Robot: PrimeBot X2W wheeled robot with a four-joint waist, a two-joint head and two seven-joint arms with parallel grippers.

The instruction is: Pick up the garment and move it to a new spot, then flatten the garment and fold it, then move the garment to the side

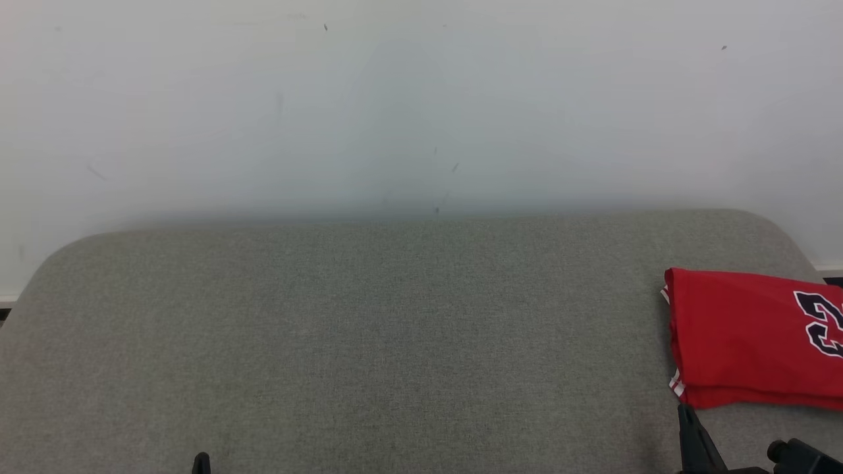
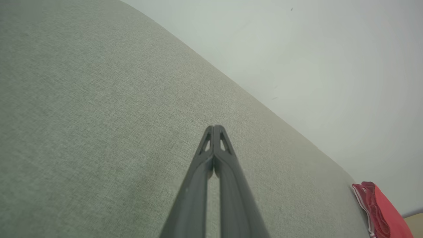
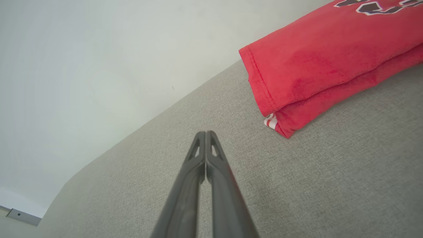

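- We see the garment (image 1: pixel 744 336) as a red jersey folded into a flat rectangular stack, with layered edges showing along its near side.
- Dark numerals (image 1: pixel 820 322) outlined in white sit on its top face and are cut off by the right edge of the head view.
- A red-and-white striped trim (image 1: pixel 675 382) peeks out at the lower left corner of the fold; in the right wrist view the same trim (image 3: pixel 270 121) shows under a stitched hem.
- The garment lies on the grey fabric counter (image 1: pixel 395 342) at the middle right of the head view, running out of frame, with a pale wall (image 1: pixel 421 99) behind.
- Our right hand (image 1: pixel 685 415) rises from the lower right of the head view, its tip just below the garment's lower left corner. We cannot tell whether it touches the cloth.
- In the right wrist view the right hand (image 3: pixel 205 133) has its fingers pressed together on nothing, and the garment (image 3: pixel 314 66) fills the upper right, near the tip.
- Our left hand (image 1: pixel 201 463) barely shows at the bottom left of the head view, well apart from the garment.
- In the left wrist view the left hand (image 2: pixel 214 127) is likewise pressed together and empty over bare counter, with the garment (image 2: pixel 383 211) at the lower right corner.
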